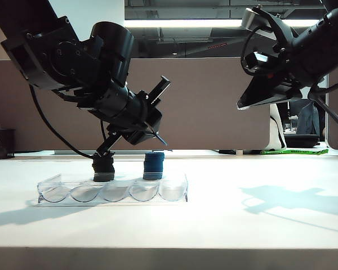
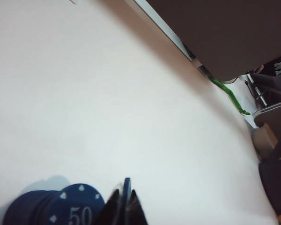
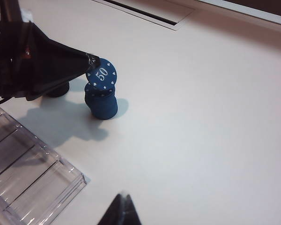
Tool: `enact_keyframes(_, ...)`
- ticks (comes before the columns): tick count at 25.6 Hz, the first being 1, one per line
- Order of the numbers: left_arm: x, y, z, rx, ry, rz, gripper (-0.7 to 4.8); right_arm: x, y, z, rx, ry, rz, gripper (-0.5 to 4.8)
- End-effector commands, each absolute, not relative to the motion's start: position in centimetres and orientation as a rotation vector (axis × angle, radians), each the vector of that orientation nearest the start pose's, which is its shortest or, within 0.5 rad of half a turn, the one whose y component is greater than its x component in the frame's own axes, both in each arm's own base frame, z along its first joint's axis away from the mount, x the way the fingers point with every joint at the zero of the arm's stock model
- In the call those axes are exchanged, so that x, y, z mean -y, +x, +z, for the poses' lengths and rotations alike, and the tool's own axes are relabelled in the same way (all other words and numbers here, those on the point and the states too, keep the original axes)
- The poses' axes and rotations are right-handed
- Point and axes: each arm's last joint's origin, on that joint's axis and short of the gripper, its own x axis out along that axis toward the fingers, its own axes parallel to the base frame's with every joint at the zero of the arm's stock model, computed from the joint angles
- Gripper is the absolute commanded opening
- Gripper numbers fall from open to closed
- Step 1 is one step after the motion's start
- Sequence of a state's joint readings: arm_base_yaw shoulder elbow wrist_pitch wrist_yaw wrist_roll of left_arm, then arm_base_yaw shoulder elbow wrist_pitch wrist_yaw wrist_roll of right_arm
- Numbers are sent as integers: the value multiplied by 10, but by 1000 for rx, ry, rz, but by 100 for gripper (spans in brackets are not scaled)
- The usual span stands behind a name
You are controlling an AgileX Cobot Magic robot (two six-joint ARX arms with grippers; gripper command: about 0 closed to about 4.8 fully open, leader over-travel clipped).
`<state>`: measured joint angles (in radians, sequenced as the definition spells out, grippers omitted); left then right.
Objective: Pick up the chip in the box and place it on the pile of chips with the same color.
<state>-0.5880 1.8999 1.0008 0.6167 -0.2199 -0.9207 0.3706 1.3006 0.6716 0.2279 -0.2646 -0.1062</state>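
My left gripper (image 1: 158, 138) is shut on the blue chip (image 3: 102, 75), which hangs tilted just above the blue pile (image 3: 101, 104). In the left wrist view the chip (image 2: 126, 186) stands edge-on between the fingertips of that gripper (image 2: 125, 194), next to the pile (image 2: 42, 210), whose top face reads "50". In the exterior view the pile (image 1: 153, 166) stands behind the right part of the clear box (image 1: 112, 191), a small gap under the chip (image 1: 161, 140). My right gripper (image 3: 123, 200) is shut on nothing, high at the right (image 1: 242, 104).
A black stack of chips (image 1: 103, 169) stands left of the blue pile, behind the box (image 3: 33, 173); in the right wrist view it (image 3: 58, 89) shows partly under the left arm. A brown partition (image 1: 214, 107) runs along the table's back edge.
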Motion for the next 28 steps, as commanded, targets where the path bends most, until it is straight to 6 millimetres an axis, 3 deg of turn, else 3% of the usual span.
enact_keyframes(1,215,334,172,-411,-785,-211,-5,-106,251,229,-348,-124,653,-5)
enact_keyframes(28,212,334,170,-409,-770,-155,-2,-106,251,229,-348,-124,653,-5)
